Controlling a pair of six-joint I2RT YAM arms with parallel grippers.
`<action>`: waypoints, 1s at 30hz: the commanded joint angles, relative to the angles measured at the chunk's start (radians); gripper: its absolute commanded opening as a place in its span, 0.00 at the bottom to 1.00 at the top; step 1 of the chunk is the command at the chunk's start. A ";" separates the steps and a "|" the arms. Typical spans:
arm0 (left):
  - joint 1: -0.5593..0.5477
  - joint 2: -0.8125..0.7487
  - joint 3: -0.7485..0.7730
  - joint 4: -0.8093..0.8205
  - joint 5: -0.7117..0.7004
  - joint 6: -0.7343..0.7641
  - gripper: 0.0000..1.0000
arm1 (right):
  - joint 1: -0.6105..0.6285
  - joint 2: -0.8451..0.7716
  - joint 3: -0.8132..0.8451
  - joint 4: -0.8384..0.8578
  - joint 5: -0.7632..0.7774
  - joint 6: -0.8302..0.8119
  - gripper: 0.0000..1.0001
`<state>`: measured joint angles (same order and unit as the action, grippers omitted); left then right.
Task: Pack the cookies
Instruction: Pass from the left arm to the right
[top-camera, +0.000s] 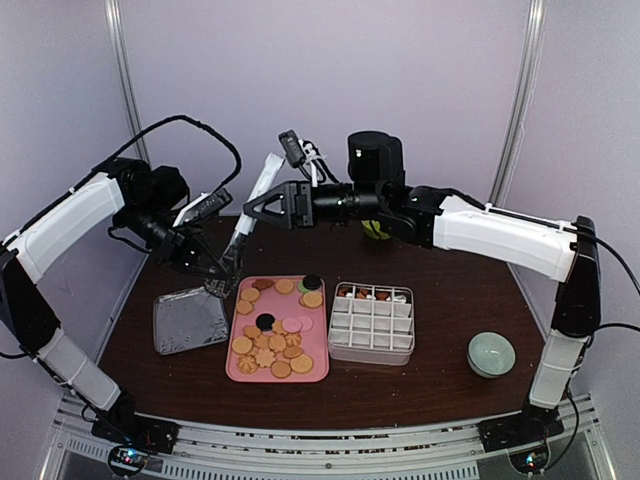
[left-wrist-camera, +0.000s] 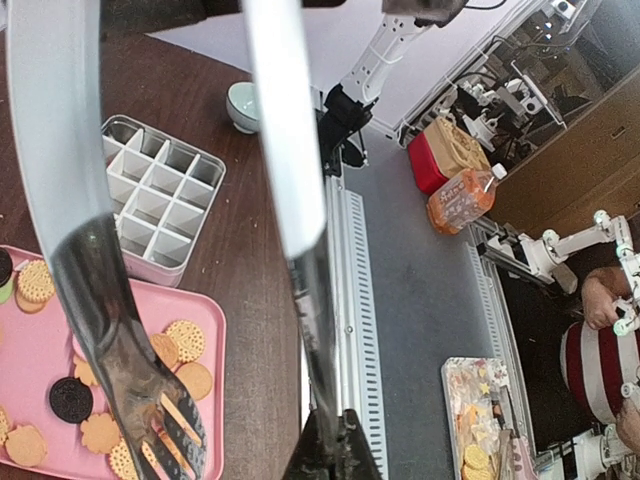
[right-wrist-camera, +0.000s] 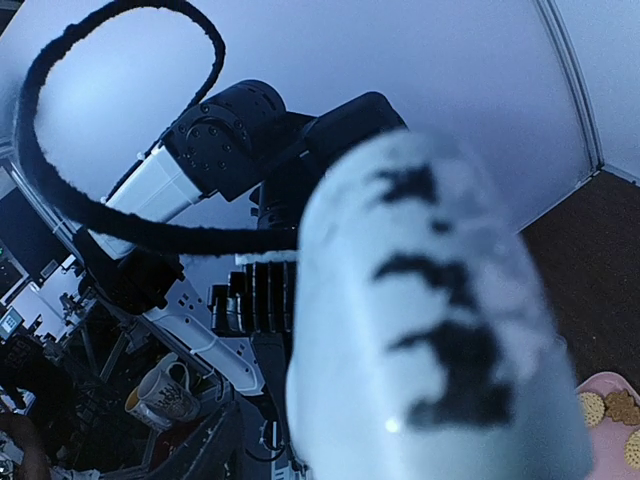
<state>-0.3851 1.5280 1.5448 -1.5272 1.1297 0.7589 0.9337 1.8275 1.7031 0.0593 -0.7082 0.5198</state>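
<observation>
Most of the small flat cookies (top-camera: 275, 340), golden-tan rounds and flower shapes with a few black and pinkish ones, are spread across a pink rectangular tray (top-camera: 233, 372) at the middle of the dark brown wooden table (top-camera: 450, 300). A few more are seen in the far row of a pale box divided into square cells (top-camera: 372, 330), which is set just to the right of the tray. In the left wrist view, the forked tips of long shiny metal tongs (left-wrist-camera: 150, 400) are held above the cookies (left-wrist-camera: 185, 340).

The left gripper (top-camera: 212, 272) is poised off the tray's far-left corner, beside the lower end of the tongs (top-camera: 262, 180), so the cookies lie to its right and nearer the arm bases. Whether it is clenched on the tongs cannot be told. The right gripper (top-camera: 262, 208) is raised beyond the tray's far edge, against the tongs' upper part; its grasp cannot be told either, the right wrist view being filled by a blurred white shape.

A shallow square metal tray (top-camera: 190, 322) is placed left of the pink tray, and a pale green round bowl (top-camera: 492, 353) stands well apart to the right.
</observation>
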 joint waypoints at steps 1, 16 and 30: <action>0.001 -0.021 -0.012 -0.005 -0.030 0.021 0.00 | -0.033 -0.026 0.022 0.044 -0.098 0.028 0.59; 0.001 -0.005 -0.009 -0.045 -0.059 0.070 0.00 | -0.033 0.082 0.195 -0.156 -0.246 -0.021 0.53; 0.000 -0.002 -0.011 -0.047 -0.108 0.086 0.00 | -0.024 0.113 0.231 -0.234 -0.263 -0.056 0.45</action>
<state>-0.3855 1.5223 1.5333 -1.5745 1.0233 0.8284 0.8925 1.9446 1.9144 -0.1593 -0.9245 0.4908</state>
